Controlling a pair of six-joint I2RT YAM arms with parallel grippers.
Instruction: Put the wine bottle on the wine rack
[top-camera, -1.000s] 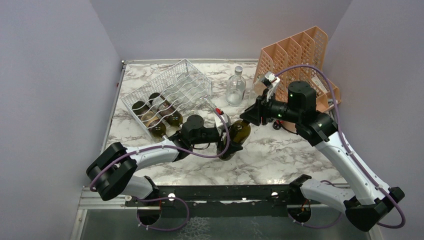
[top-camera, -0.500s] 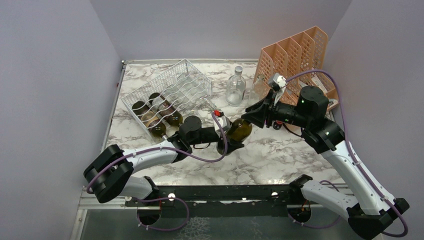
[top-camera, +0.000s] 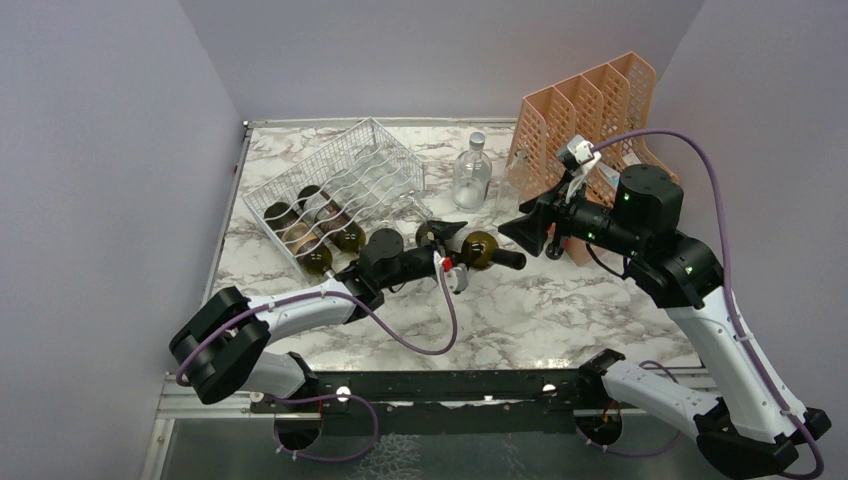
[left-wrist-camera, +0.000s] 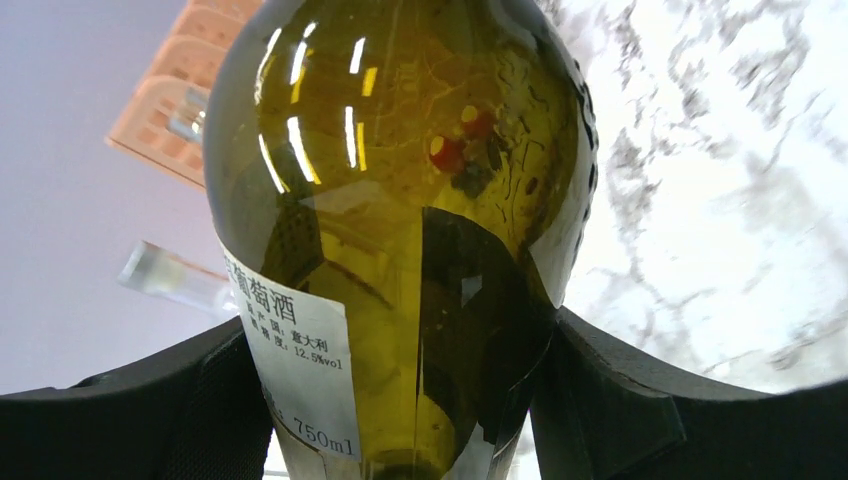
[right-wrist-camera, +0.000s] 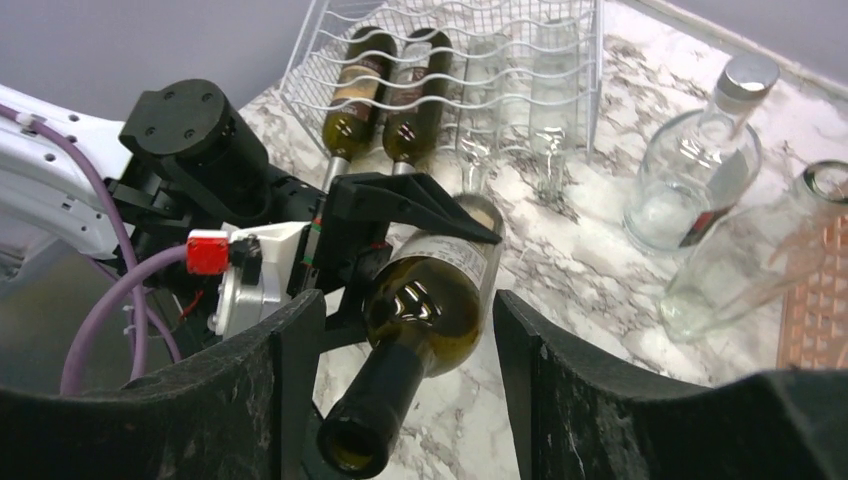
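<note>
Left pincer (top-camera: 450, 252) grips the bottle (top-camera: 482, 250) by its body; right pincer (top-camera: 527, 229) gapes free. You risk it pivoting loose before the rack (top-camera: 340, 170).

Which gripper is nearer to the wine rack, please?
Left. The left gripper, holding the wine bottle, sits just right of the wine rack; the right gripper is open farther right, past the bottle's neck.

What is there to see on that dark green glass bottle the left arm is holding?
The dark olive-green glass wine bottle is uncorked and looks empty, with a white paper label reading 750ml. It is held roughly level, its neck pointing toward the right arm. The left tool clamps its body; the right tool is open, its fingers clear of the neck.
</note>
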